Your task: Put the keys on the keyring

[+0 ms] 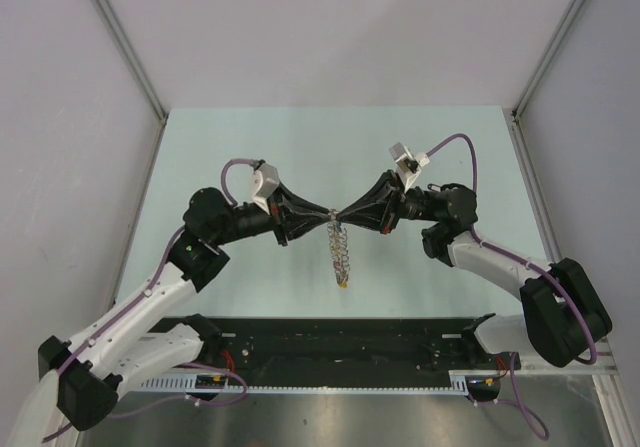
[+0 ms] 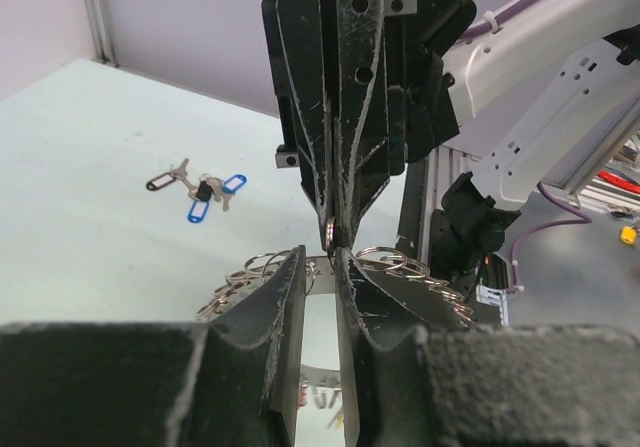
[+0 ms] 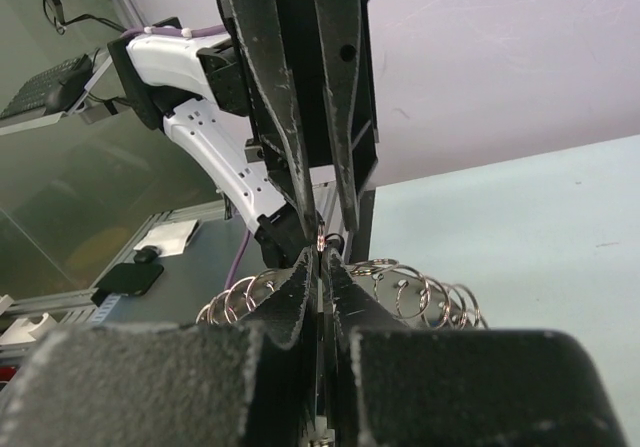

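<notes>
The keyring (image 1: 341,252), a silver band strung with many small rings and keys, hangs between my two grippers above the middle of the table, a yellow tag at its low end. My right gripper (image 1: 342,214) is shut on its top edge (image 2: 332,232). My left gripper (image 2: 320,257) faces it tip to tip, jaws narrowly apart on either side of the band, nothing visibly clamped. Small rings (image 3: 420,292) fan out beside my right fingers. Loose keys (image 2: 195,189) with blue and black tags lie on the table beyond; the top view hides them.
The pale green table (image 1: 250,147) is walled in by white panels and aluminium posts (image 1: 125,42). A black rail (image 1: 330,352) with the arm bases runs along the near edge. Both forearms slope inward to the centre.
</notes>
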